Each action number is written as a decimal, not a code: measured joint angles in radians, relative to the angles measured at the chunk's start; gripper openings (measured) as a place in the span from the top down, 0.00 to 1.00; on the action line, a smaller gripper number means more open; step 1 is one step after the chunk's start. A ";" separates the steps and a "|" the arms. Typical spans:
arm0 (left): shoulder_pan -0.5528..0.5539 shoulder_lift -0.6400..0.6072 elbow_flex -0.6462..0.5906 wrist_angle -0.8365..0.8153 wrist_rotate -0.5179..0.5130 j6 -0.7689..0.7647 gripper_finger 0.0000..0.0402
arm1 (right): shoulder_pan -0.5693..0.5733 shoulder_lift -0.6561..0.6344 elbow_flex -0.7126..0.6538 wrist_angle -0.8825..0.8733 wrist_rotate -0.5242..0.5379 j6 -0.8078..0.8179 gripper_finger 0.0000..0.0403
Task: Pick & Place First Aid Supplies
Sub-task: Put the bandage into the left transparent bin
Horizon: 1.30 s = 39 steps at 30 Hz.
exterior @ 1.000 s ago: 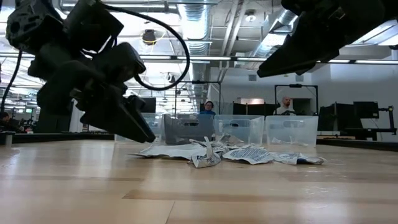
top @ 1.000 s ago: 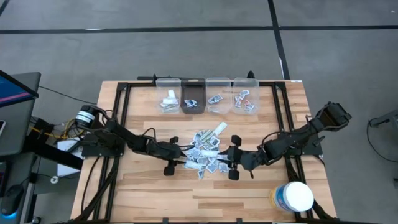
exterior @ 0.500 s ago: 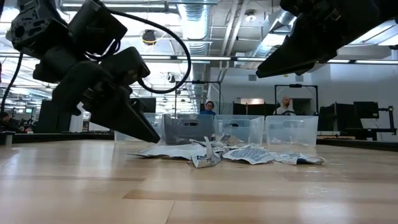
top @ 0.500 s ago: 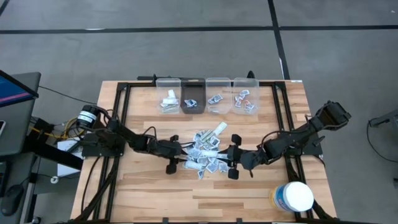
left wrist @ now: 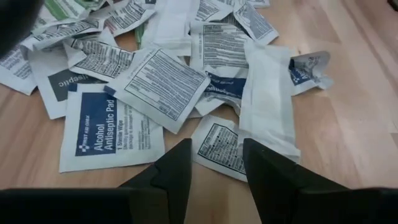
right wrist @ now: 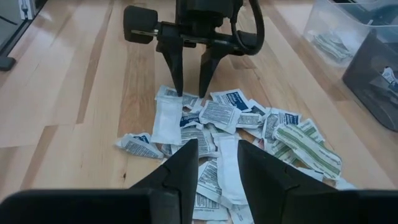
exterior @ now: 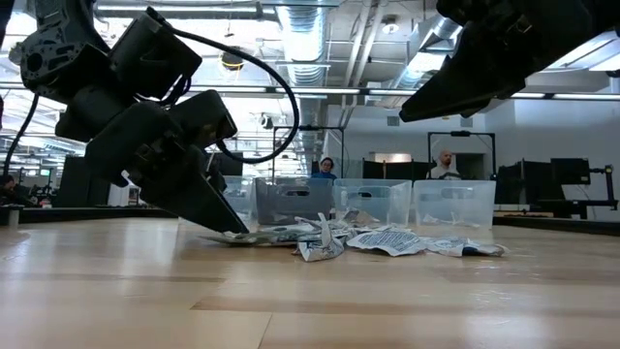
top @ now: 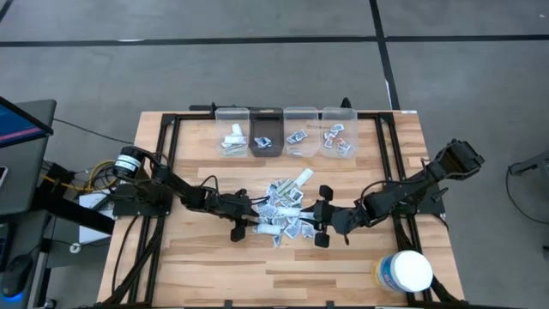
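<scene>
First aid packets [top: 281, 210] lay heaped at the middle of your wooden table [top: 197, 266], which stood on a grey floor; beyond it the low view showed a hall with ceiling ducts and two people far off. Three clear bins [top: 285, 131] and a dark grey one lined the far edge, each holding a few packets, and a white tub [top: 405, 271] stood at the near right corner, well apart from the heap. Your left gripper [top: 257, 221] rested low at the heap's left edge, fingers [left wrist: 177, 171] parted over a printed packet [left wrist: 225, 148] just beside an alcohol pad [left wrist: 106, 130]. Your right gripper [top: 310, 219] hovered at the heap's right edge, fingers likewise parted and holding nothing
</scene>
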 joint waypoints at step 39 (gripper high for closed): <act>-0.034 -0.001 0.000 0.048 0.024 -0.046 0.64 | 0.000 0.000 0.000 -0.005 -0.002 0.000 0.73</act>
